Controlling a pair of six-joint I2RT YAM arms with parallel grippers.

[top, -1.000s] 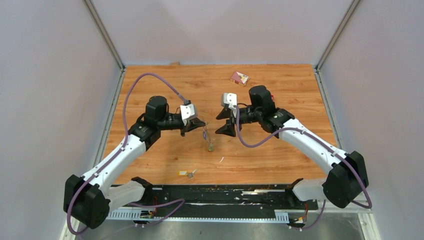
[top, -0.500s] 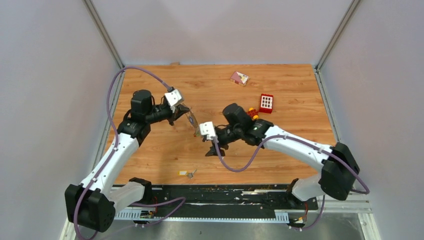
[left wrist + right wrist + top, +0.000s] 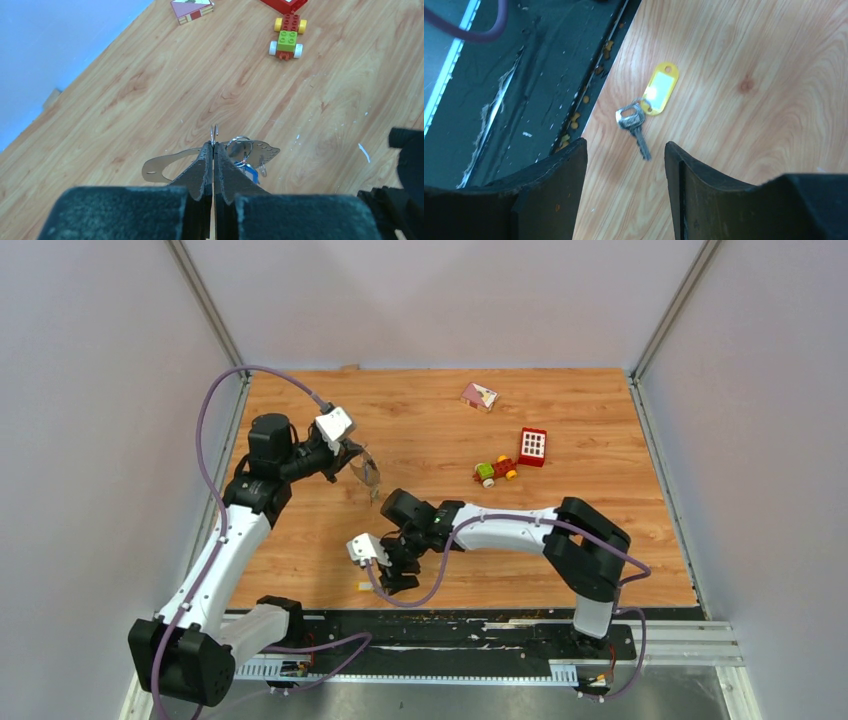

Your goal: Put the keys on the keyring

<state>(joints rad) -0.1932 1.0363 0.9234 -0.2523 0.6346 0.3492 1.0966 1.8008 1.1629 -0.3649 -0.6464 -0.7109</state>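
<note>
Now the small silvery key (image 3: 636, 125) with its yellow tag (image 3: 662, 88) is seen flat at the near edge of the table (image 3: 749, 50), framed by the half-parted right gripper (image 3: 625, 147), swung down from mid-table since a second ago; the flat grey keyring (image 3: 161, 167) is pinched in the left gripper (image 3: 213, 150)

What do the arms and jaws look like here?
Both alike: left arm and right arm have white link shells with black joint housings. A purple cable runs along each to a small white camera housing at the wrist. Jaws are matte black blunt wedges. No markings readable.
</note>
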